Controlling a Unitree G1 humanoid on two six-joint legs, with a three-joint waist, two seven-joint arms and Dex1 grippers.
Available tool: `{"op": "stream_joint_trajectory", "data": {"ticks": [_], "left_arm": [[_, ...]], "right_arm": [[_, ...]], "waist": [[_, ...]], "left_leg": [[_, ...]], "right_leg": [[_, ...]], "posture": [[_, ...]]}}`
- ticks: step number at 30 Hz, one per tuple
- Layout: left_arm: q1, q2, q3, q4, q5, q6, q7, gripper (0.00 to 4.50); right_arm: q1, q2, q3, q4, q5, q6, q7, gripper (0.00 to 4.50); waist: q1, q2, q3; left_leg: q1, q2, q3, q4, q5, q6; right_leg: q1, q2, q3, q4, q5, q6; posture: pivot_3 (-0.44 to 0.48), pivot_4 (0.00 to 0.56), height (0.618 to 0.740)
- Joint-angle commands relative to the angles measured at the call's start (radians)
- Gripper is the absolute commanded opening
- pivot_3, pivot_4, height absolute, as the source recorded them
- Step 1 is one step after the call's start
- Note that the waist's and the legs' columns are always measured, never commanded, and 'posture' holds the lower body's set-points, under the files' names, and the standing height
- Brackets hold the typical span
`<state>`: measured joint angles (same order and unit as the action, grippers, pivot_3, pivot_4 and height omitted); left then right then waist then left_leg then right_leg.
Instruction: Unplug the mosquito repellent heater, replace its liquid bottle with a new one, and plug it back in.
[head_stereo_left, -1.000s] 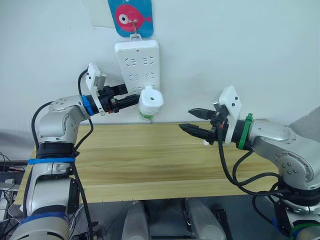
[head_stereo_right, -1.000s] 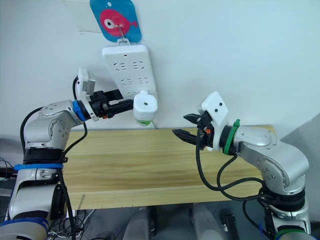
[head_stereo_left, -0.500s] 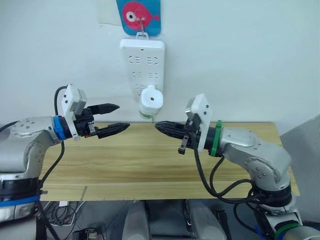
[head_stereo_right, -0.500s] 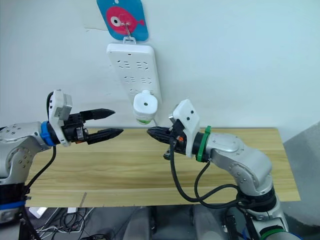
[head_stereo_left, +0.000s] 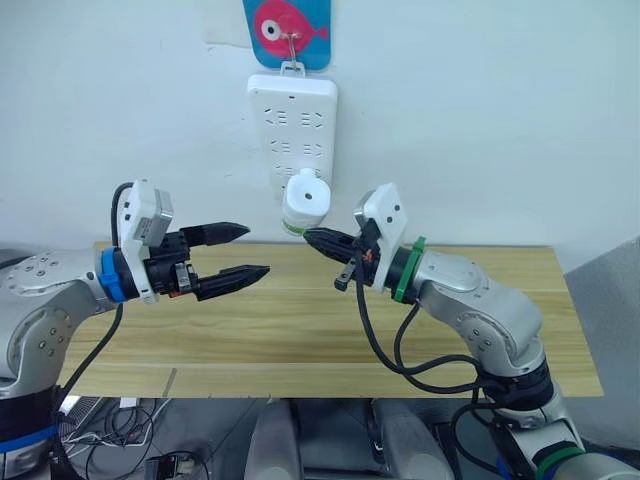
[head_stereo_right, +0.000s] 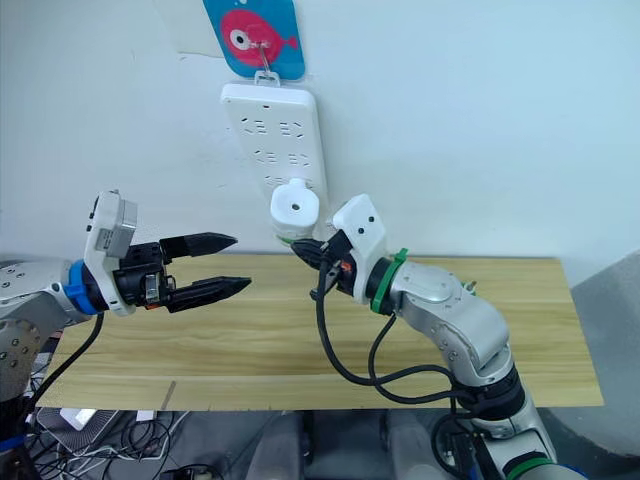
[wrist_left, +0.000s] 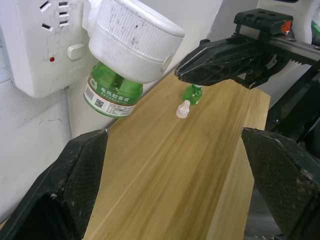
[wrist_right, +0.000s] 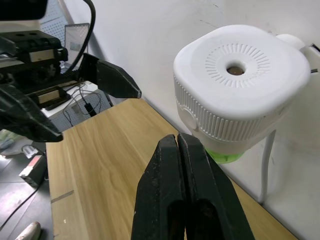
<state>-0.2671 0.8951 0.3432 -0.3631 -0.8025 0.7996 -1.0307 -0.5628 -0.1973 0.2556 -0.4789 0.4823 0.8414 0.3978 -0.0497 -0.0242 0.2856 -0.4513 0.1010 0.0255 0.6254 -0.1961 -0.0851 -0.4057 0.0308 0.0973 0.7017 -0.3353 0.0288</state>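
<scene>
The white mosquito repellent heater is plugged into the bottom of the wall power strip. Its liquid bottle, green with a label, hangs under it. My left gripper is open and empty, held over the table to the left of the heater and below it. My right gripper is shut on nothing, its tip close beside the bottle and apart from it. The new one, tiny and green with a white cap at its end, rests on the table, partly behind the right fingers.
The wooden table stands against the white wall. A blue hanger with a pink fish holds the strip. The strip's cord drops behind the heater. A grey object sits at the right edge.
My left gripper let go of the heater, drew back left and stands open. My right gripper shut and moved left to the heater. The head views shifted too.
</scene>
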Motion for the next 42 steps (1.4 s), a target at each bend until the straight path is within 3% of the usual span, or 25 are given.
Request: {"op": "stream_joint_trajectory", "data": {"ticks": [1, 42], "left_arm": [[-0.001, 0.014, 0.027, -0.031, -0.026, -0.003, 0.015, 4.5], [-0.054, 0.014, -0.035, 0.042, 0.001, -0.061, 0.012, 4.5]], "right_arm": [[-0.026, 0.024, 0.006, -0.003, -0.017, -0.032, -0.006, 0.06], [-0.061, 0.05, -0.046, 0.058, -0.243, -0.112, -0.16, 0.06]], "waist": [[0.0, 0.0, 0.0], [0.02, -0.001, -0.001]], "left_leg": [[0.0, 0.0, 0.0, 0.0, 0.0, 0.0], [0.001, -0.002, -0.008, 0.007, 0.005, -0.002]], "right_leg": [[0.0, 0.0, 0.0, 0.0, 0.0, 0.0], [-0.001, 0.001, -0.006, 0.018, 0.002, -0.003]], "posture": [[0.005, 0.251, 0.74], [-0.024, 0.251, 0.74]]}}
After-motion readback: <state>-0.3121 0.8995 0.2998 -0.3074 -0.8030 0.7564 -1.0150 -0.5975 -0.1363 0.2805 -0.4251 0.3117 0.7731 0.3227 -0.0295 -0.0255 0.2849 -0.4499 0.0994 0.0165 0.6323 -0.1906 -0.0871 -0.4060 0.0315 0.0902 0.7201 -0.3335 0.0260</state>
